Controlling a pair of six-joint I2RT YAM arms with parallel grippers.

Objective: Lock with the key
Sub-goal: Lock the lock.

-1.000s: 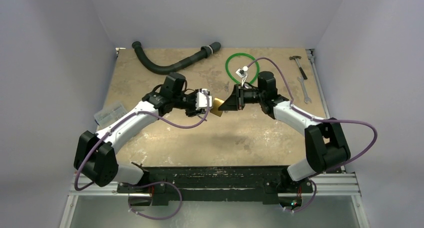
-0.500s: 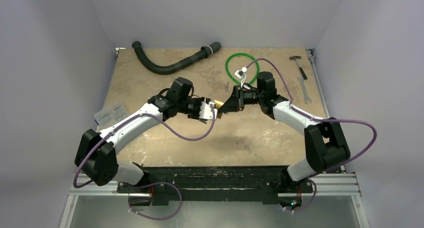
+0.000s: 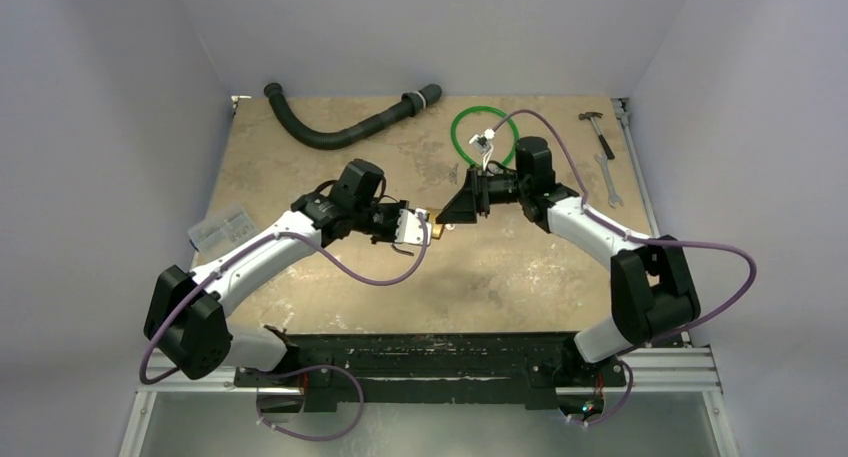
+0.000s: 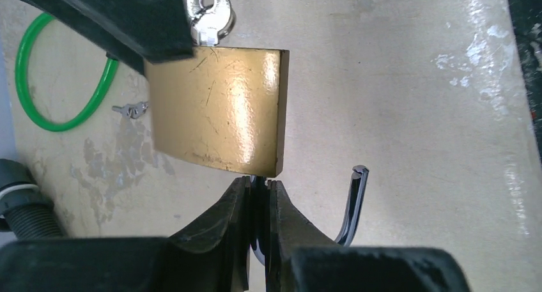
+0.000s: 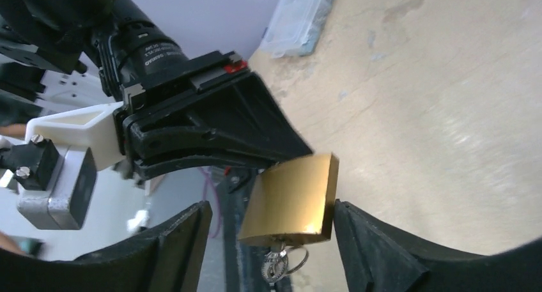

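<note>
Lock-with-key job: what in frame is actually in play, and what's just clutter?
In play:
lock
key, in the lock
left gripper, shut on the shackle
right gripper, open around the lock

Clutter:
green cable loop
black hose
hammer
wrench
plastic box
spare keys

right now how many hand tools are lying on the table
2: a hammer near the far right corner, and a wrench just nearer along the right edge. More could be hidden from view.
</note>
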